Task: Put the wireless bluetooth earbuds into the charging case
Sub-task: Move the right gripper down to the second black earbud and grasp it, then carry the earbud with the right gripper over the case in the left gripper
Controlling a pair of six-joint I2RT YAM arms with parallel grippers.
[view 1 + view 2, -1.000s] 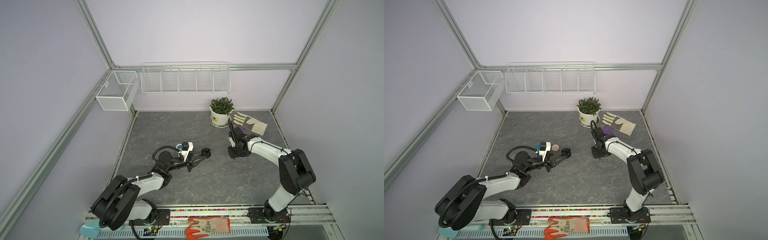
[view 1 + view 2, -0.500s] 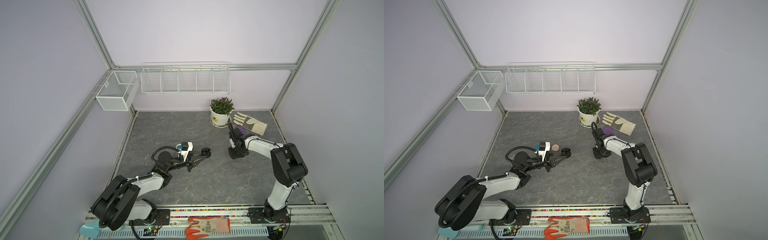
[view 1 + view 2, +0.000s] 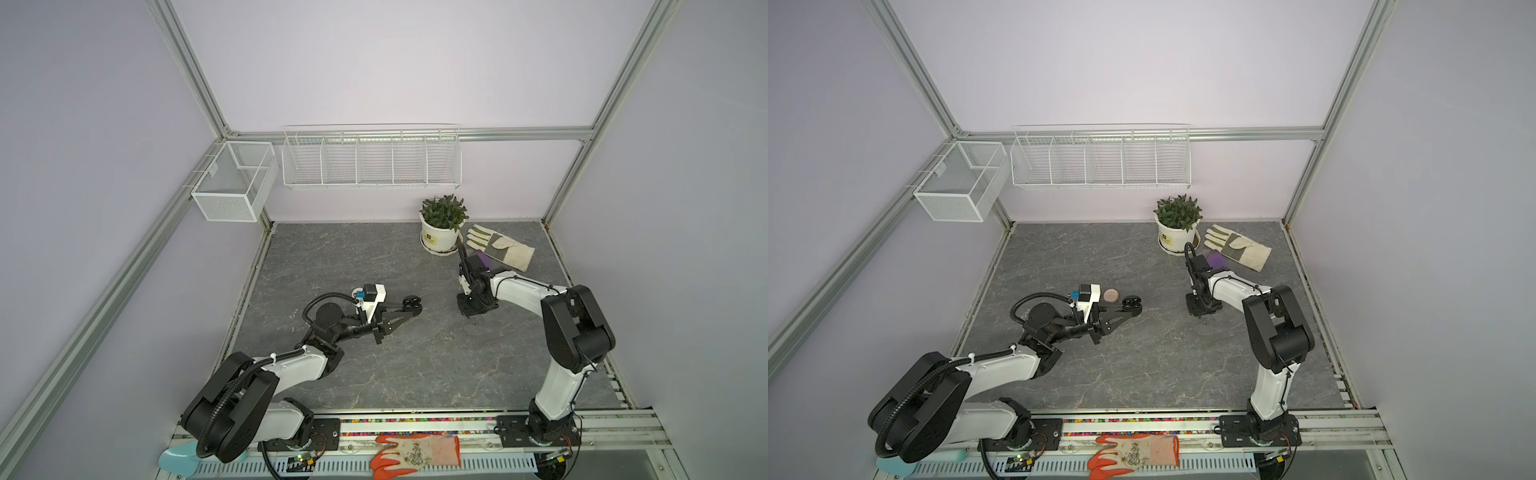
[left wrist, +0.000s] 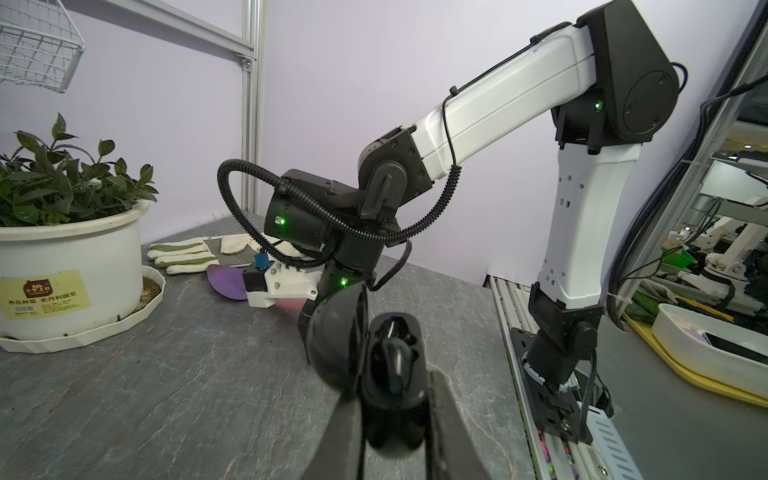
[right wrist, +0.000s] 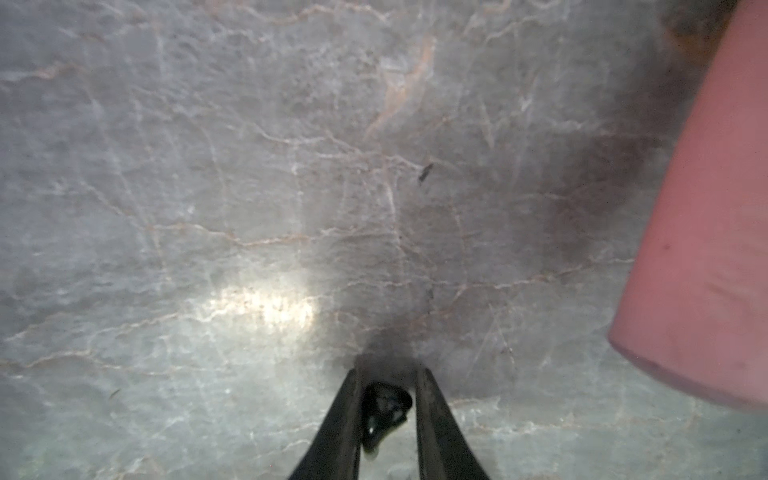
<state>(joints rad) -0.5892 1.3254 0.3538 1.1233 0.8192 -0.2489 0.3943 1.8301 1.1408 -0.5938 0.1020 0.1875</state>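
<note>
One black earbud [image 5: 386, 405] lies on the gray table [image 5: 208, 166] between the right gripper's [image 5: 388, 372] fingers; whether they pinch it I cannot tell. A second earbud [image 4: 395, 353] sits in the open black charging case [image 4: 395, 419], which the left gripper [image 4: 390, 386] holds clenched. A pink case [image 5: 706, 228] lies near.

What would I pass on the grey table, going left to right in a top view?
Pink round case → open black charging case → potted plant → work glove.
</note>
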